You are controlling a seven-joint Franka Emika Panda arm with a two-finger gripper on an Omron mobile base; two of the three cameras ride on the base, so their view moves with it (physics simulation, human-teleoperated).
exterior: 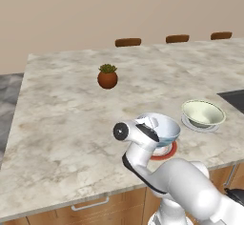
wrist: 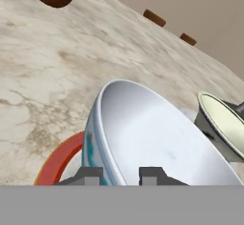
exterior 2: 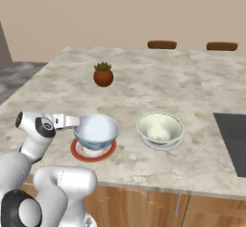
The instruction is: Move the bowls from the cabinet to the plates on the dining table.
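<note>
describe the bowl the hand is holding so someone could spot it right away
On the marble dining table, two bowls sit near the front edge. It is the left one in the right base view, the blue-patterned bowl over the red plate; its neighbour, the cream bowl, rests on a pale plate.

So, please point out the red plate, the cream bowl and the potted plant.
red plate (exterior 2: 79, 153): right base view, bare front-left rim.
cream bowl (exterior 2: 160, 128): right base view, inner wall.
potted plant (exterior: 107, 79): left base view, terracotta pot body.
</note>
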